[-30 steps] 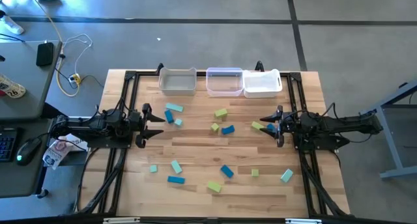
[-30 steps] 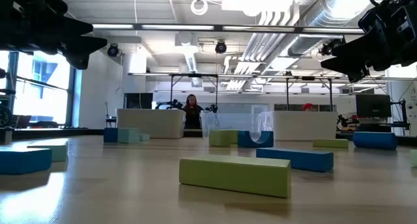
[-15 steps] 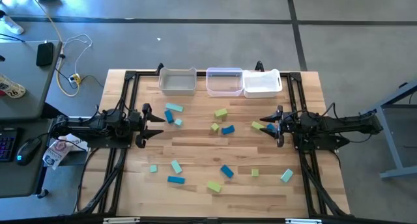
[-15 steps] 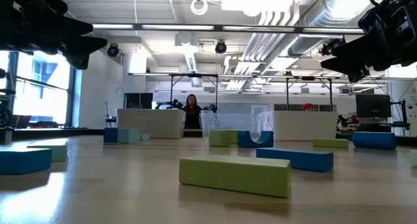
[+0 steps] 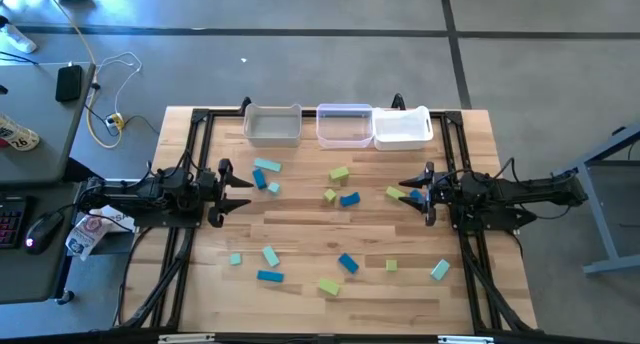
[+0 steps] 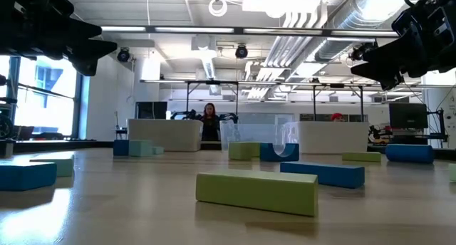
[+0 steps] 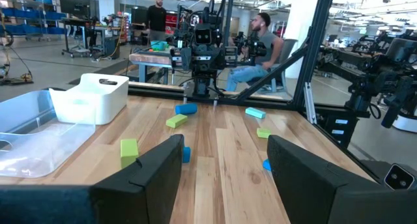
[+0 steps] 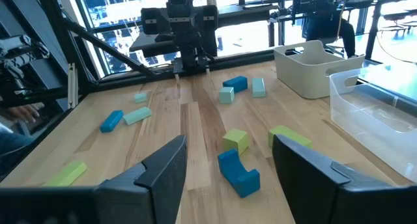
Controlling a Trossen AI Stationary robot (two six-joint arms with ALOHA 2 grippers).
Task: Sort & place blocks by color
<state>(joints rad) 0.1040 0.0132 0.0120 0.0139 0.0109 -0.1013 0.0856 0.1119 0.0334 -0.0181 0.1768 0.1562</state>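
Several small blocks in pale teal, darker blue and yellow-green lie scattered flat on the wooden table (image 5: 300, 234): a teal bar (image 5: 266, 165), a blue one (image 5: 349, 198), a yellow-green one (image 5: 329, 286) and others. My left gripper (image 5: 243, 191) hovers open at the table's left side, pointing right, with nothing between its fingers. My right gripper (image 5: 408, 189) hovers open at the right side, pointing left, close to a yellow-green bar (image 5: 394, 193) and a blue block (image 5: 415, 196). Both wrist views show spread fingers with blocks on the wood beyond.
Three bins, one grey, one clear and one white, stand in a row at the far edge: left (image 5: 273, 125), middle (image 5: 344, 125), right (image 5: 402, 126). Black frame rails run along both table sides (image 5: 196, 144). People show in the room beyond the table (image 7: 260, 42).
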